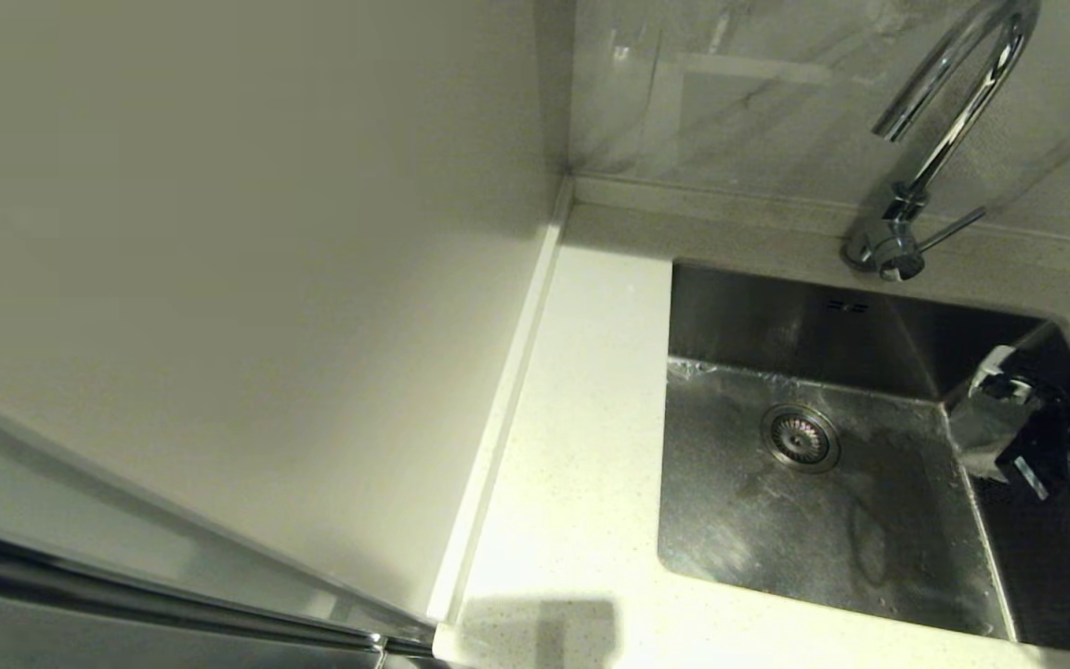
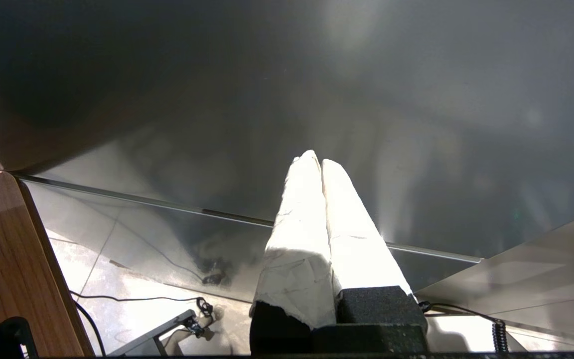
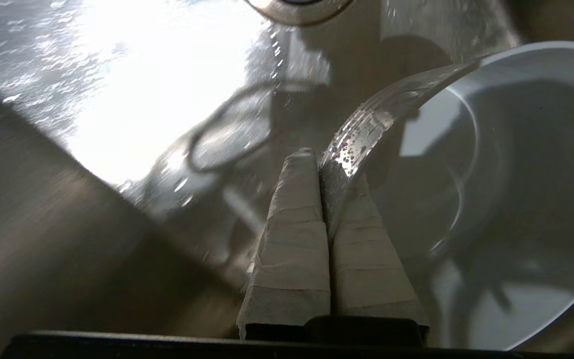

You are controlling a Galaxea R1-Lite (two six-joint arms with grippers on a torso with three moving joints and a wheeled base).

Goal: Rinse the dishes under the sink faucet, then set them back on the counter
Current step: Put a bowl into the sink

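Now bowl (image 3: 506,164) rim pinched between right gripper (image 3: 324,164) jaws — over sink (image 3: 117,99)

The sink (image 1: 776,520) is set into the tabletop (image 1: 572,446) at the right, with its drain strainer (image 1: 800,437) on the floor, the faucet (image 1: 925,158) behind it, and a wall panel (image 1: 219,232) at the left.

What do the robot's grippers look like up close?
Each has two long fingers that taper to a blunt tip, wrapped in creased white tape over black foam-like bases. The left gripper and right gripper look alike this way. From the head view, the right arm is black, with a thin black cable looping off it and white-wrapped parts at its end.
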